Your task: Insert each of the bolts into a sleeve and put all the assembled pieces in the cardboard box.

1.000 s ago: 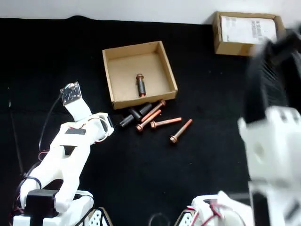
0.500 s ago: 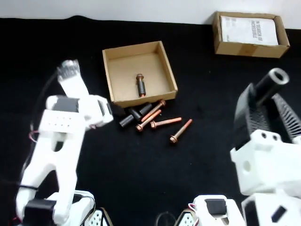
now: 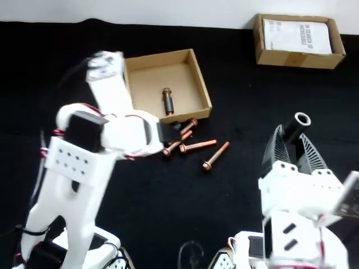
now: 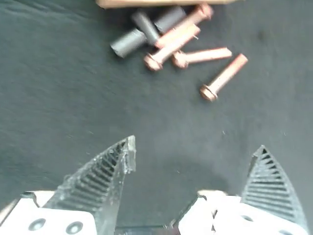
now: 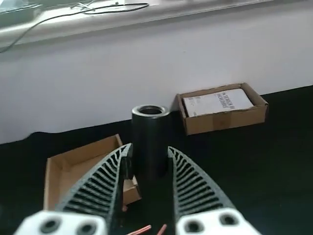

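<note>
two moves are unfolding in the high view: our left gripper (image 3: pixel 171 133) is swinging over the copper bolts (image 3: pixel 197 146), and our right gripper (image 3: pixel 293 147) is settling, clamped on an upright dark cylindrical sleeve (image 3: pixel 298 124). the open cardboard box (image 3: pixel 130 84) is holding one assembled piece (image 3: pixel 167 101). left wrist view: we are hovering, jaws apart, above the grey sleeves (image 4: pixel 129 41). right wrist view: we are presenting the sleeve for a bolt.

We see a black-covered table (image 3: pixel 185 218) against a white wall (image 5: pixel 98 73), a dark cable (image 5: pixel 112 7) lying on the ledge (image 5: pixel 205 6) above.
</note>
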{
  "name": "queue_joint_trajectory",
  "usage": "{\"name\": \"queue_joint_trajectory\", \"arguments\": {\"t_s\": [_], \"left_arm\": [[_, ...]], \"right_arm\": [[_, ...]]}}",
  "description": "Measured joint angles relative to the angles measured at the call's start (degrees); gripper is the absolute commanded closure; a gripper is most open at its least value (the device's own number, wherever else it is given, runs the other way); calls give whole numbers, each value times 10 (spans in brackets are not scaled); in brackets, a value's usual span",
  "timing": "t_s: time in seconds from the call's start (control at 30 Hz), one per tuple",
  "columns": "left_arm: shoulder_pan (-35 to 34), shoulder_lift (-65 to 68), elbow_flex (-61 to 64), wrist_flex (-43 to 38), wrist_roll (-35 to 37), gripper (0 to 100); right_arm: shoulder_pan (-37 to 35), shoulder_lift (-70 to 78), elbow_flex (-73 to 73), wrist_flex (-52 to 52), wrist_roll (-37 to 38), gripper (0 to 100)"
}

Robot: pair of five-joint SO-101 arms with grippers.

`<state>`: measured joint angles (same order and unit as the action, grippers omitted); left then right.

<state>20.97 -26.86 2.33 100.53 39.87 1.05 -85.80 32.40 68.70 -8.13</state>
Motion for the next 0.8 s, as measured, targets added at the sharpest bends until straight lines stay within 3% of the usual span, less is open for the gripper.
{"name": "queue_joint_trajectory", "arguments": {"t_s": [0.13,0.3,0.37,0.5,0.6,0.8], "left_arm": [[85,47,-1,0,19,643],[128,153,-5,0,19,660],[140,196,-5,-4,20,743],[142,263,-5,-72,20,1000],[142,295,-5,-132,20,944],[142,334,-5,-211,20,992]], "right_arm": [[43,-106,170,-94,26,992],[83,-178,302,-133,30,992],[100,-180,324,-135,30,992],[129,-182,332,-135,30,992],[145,-184,333,-135,30,992],[177,-185,353,-136,30,992]]}}
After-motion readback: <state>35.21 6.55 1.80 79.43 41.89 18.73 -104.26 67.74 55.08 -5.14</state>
